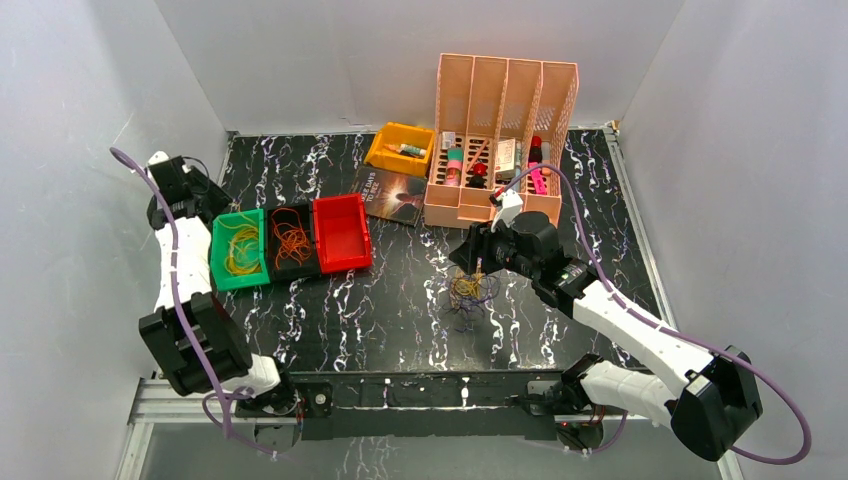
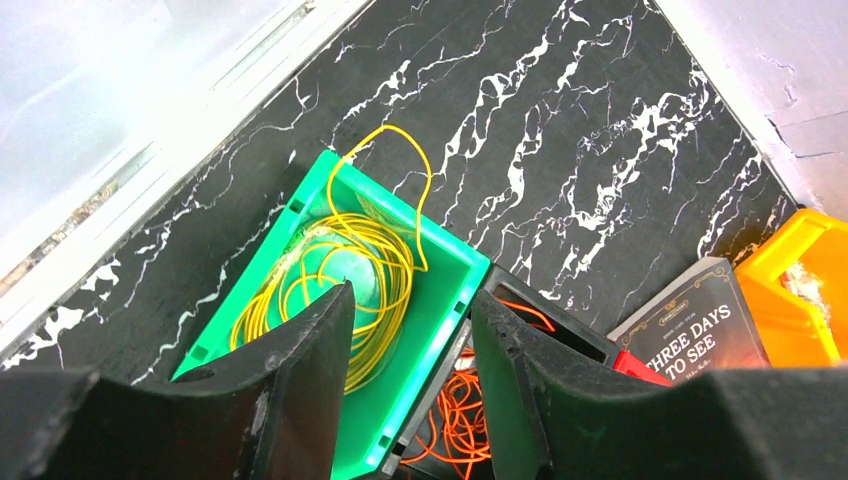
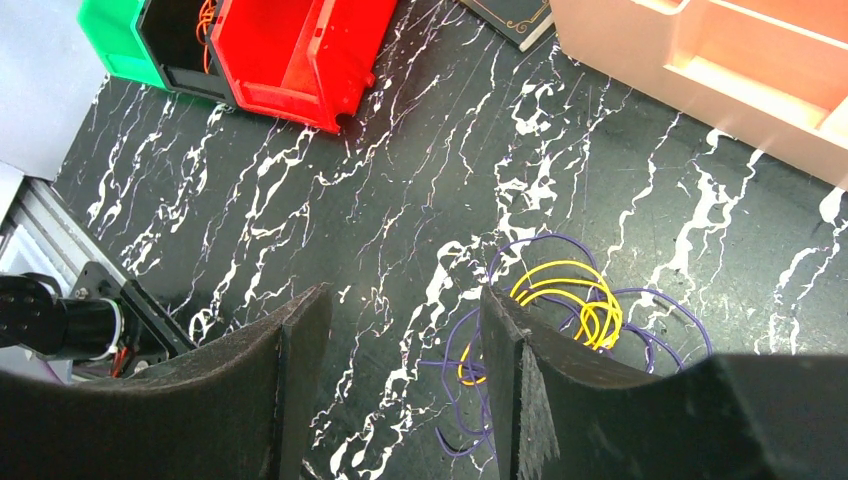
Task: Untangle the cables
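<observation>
A tangle of dark purple and yellow cables [image 1: 468,292] lies on the black marble table; in the right wrist view the tangle [image 3: 570,310] sits just right of my fingers. My right gripper [image 1: 476,262] [image 3: 405,295] hovers above it, open and empty. A yellow cable coil [image 1: 240,250] [image 2: 340,270] lies in the green bin [image 1: 222,280], one loop hanging over its rim. An orange coil [image 1: 291,240] [image 2: 460,410] lies in the black bin. My left gripper [image 1: 200,195] [image 2: 412,292] is open and empty, above the back edge of the green bin.
A red bin [image 1: 340,232] [image 3: 300,50] stands next to the black bin. A book [image 1: 395,193], an orange-yellow bin [image 1: 400,148] and a pink file organiser [image 1: 505,130] holding small items stand at the back. White walls enclose the table.
</observation>
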{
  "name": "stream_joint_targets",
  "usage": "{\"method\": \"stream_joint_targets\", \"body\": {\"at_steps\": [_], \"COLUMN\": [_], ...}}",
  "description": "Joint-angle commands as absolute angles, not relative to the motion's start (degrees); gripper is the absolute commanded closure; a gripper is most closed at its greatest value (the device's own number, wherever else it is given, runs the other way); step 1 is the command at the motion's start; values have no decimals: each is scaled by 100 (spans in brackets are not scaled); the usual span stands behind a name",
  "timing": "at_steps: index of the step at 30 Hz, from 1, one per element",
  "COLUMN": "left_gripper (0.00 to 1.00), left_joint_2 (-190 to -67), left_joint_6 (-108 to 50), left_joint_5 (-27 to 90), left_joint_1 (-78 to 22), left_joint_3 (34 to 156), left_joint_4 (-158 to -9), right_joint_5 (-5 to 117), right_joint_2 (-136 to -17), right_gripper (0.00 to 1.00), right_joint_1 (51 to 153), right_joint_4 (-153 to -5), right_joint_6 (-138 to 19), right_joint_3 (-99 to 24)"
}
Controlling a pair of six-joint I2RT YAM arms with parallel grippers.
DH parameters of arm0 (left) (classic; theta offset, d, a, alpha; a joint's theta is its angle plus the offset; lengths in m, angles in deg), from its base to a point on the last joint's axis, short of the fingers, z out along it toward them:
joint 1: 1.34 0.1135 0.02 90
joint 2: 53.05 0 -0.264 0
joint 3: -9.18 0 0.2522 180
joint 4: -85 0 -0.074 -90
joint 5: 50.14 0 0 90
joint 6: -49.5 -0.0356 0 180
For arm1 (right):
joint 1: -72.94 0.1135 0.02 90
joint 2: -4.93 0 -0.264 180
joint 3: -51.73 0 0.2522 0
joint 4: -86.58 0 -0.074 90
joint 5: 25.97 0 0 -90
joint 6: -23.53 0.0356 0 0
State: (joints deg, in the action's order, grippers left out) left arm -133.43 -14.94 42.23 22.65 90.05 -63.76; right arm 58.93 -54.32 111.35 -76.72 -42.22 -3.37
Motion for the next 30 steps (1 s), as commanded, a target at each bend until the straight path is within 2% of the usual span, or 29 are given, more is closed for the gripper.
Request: {"method": "stream_joint_targets", "body": {"at_steps": [1, 17, 30], "left_gripper": [55, 52, 57], "left_joint_2": [-13508, -14979, -15870], "left_joint_6": [-1699, -1697, -627], "left_joint_5": [4113, 3573, 3738], "left_joint_1": [2322, 2336, 2353], "left_joint_3": [9153, 10177, 10922], "left_joint_4": [-6435, -6551, -6014], "right_joint_5": [5799, 5911, 5962], "right_joint_2": [-5429, -5424, -5408], "right_gripper": [35, 35, 35], "right_joint_1": [11149, 11148, 11148], "right_joint_4": [-7898, -7789, -7723], "right_joint_6": [-4260, -4364, -4423], "right_joint_3": [-411, -422, -414]}}
